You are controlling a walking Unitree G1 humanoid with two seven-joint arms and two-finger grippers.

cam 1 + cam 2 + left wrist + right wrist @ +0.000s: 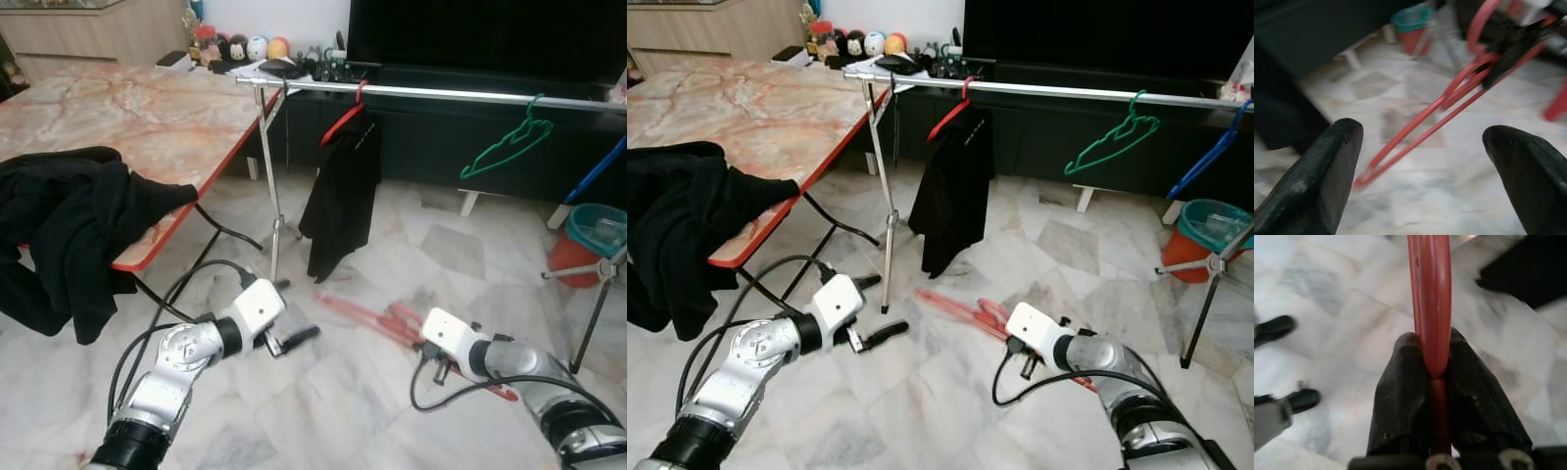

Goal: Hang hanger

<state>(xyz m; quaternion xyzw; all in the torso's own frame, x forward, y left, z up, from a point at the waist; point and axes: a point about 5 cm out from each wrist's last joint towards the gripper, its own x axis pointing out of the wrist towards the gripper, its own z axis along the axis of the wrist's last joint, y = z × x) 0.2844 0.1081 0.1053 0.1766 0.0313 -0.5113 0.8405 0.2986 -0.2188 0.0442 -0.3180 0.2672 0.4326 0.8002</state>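
Spanning the room ahead, a silver clothes rail (441, 93) carries a black garment (343, 191) on a red hook and a green hanger (505, 147), with a marble tabletop (127, 108) under a heap of black clothes (69, 225) to the left. High over the tiled floor (343, 411), the right gripper (1434, 367) has its fingers clamped on a red hanger (965, 308) (blurred in both eye views). Just beside it, the left gripper (1422, 161) has its fingers (1327, 166) spread wide, facing that hanger without touching it.
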